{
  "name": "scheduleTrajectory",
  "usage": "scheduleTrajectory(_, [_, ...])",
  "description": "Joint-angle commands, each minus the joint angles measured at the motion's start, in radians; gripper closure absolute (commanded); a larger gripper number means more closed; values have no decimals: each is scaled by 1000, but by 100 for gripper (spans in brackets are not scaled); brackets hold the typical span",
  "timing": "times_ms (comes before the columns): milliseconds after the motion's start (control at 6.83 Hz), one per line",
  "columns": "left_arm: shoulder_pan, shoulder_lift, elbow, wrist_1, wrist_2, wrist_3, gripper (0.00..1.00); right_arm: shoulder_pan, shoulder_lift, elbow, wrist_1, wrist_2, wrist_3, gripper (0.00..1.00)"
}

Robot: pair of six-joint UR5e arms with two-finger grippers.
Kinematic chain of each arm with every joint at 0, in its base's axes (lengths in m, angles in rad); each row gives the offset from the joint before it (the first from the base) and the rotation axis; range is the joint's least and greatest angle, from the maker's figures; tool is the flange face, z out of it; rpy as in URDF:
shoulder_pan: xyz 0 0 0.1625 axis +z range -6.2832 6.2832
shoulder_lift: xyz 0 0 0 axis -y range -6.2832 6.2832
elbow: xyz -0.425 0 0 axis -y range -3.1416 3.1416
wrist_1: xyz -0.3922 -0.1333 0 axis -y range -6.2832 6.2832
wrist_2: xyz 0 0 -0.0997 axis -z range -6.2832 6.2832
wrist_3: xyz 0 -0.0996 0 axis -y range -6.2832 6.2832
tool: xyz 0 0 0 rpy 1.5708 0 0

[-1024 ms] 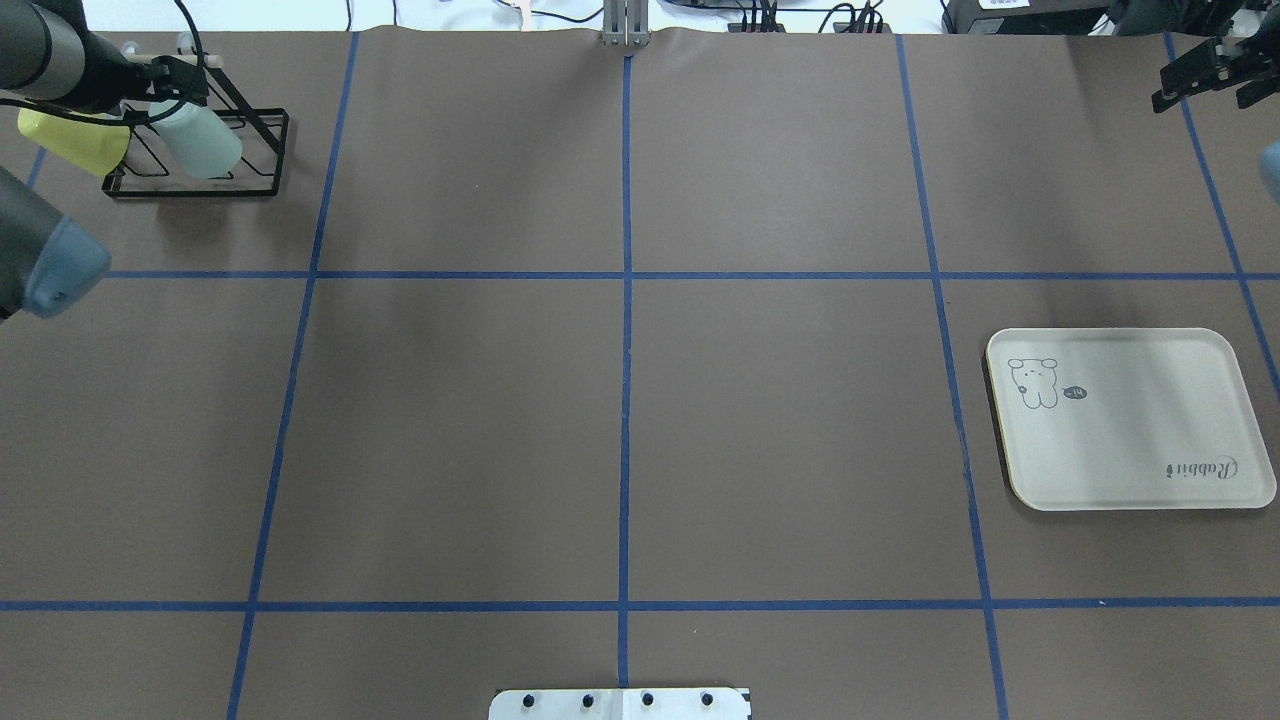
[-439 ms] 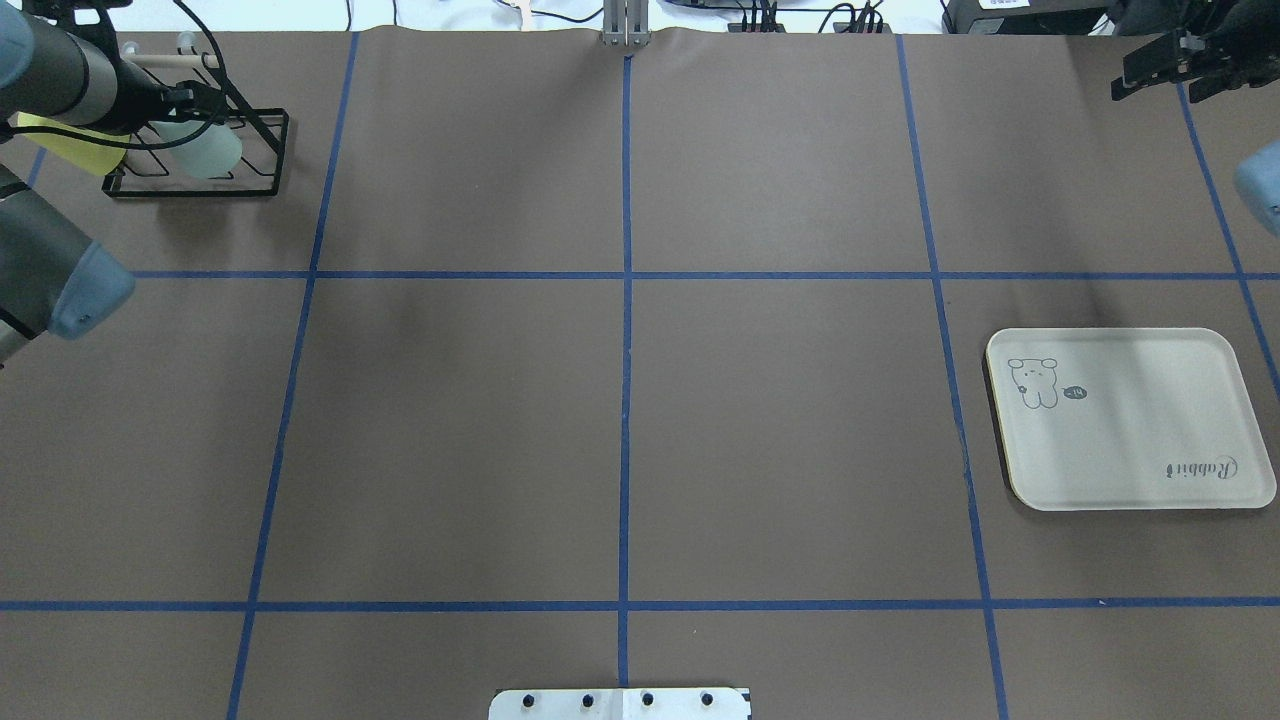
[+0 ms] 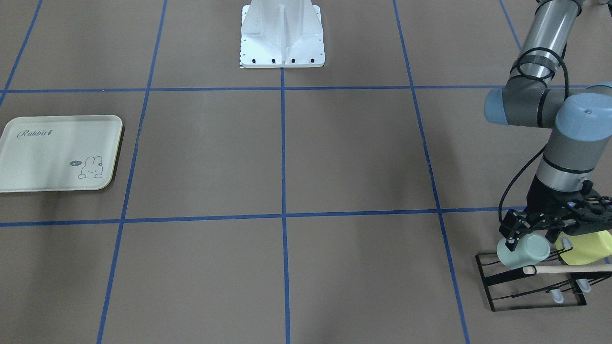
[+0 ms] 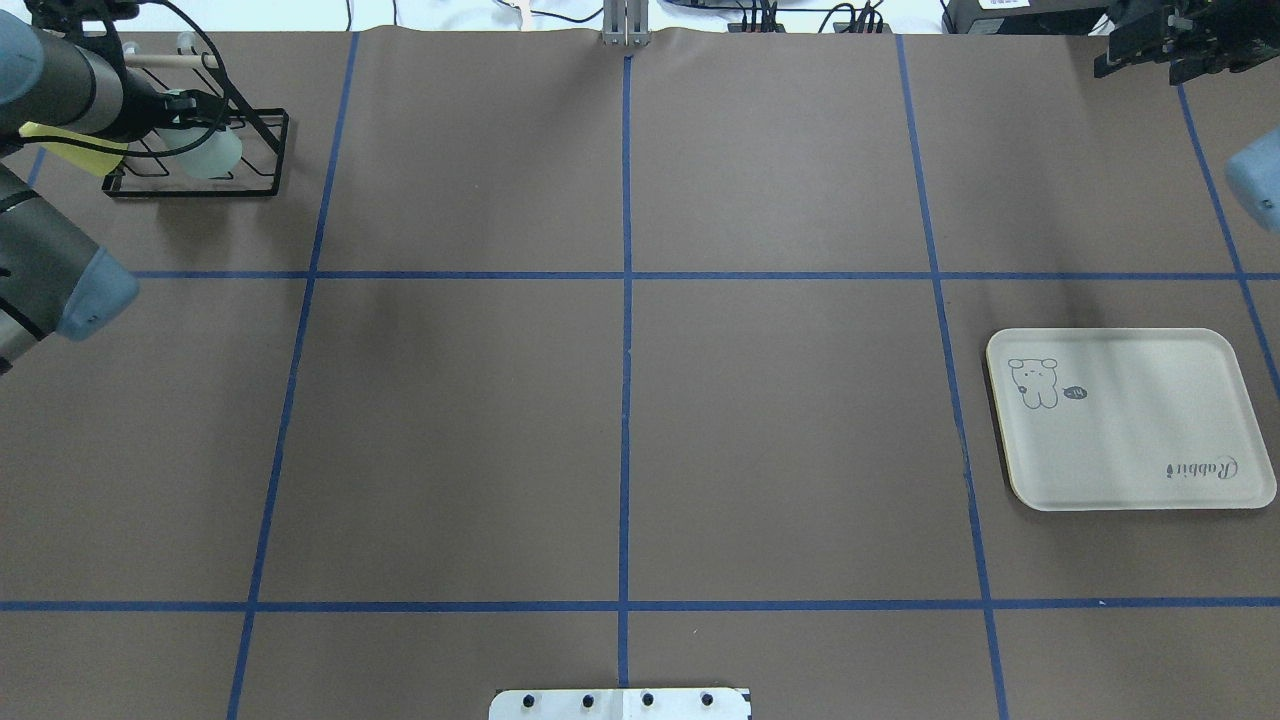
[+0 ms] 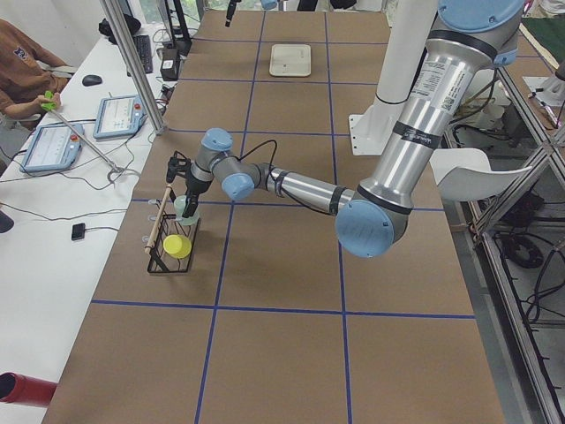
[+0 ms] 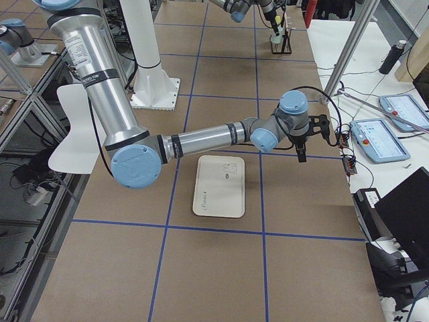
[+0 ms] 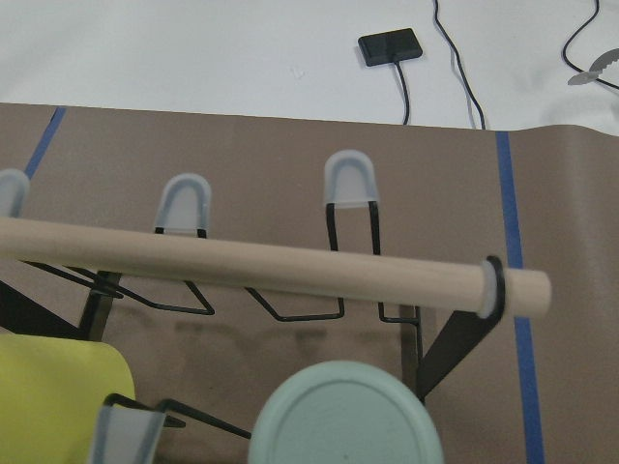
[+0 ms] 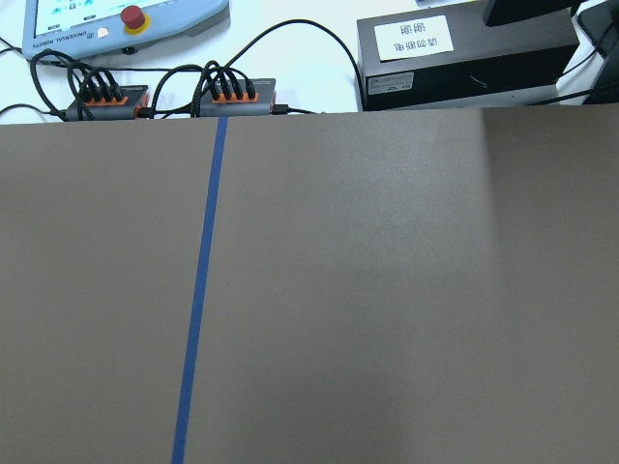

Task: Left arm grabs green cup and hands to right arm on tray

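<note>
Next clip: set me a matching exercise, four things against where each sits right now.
1 green cup
2 tray
3 right gripper
4 wire rack

a lying flat on the table, bare
b above the table's far edge
c tilted on the rack, left gripper at it
d standing at the table's far left corner

Pairs: 1-c, 2-a, 3-b, 4-d

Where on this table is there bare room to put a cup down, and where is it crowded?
The tray is bare all over. The table is bare across the middle squares between the tray and the rack. It is crowded only at the rack: the green cup, the yellow cup, the wooden bar and the left gripper sit close together there.
</note>
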Motion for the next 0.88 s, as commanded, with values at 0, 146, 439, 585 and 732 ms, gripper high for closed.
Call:
scheduleTrajectory(0, [2,-3,16,-12,-1,4,0,-12,11,-4,109,1,152,1])
scheduleTrajectory(146, [2,-6,22,-12,-1,4,0,-17,17,-2,125,2,215,1])
scheduleTrajectory(439, [2,-11,29,-14,-1,7,2,-18,18,-4,182,13,304,1])
scheduleTrajectory(585, [2,-12,27,-14,-1,8,3,-18,21,-2,194,25,348,1])
scheduleTrajectory(732, [2,-15,27,-14,-1,10,3,-18,21,-4,212,28,382,1])
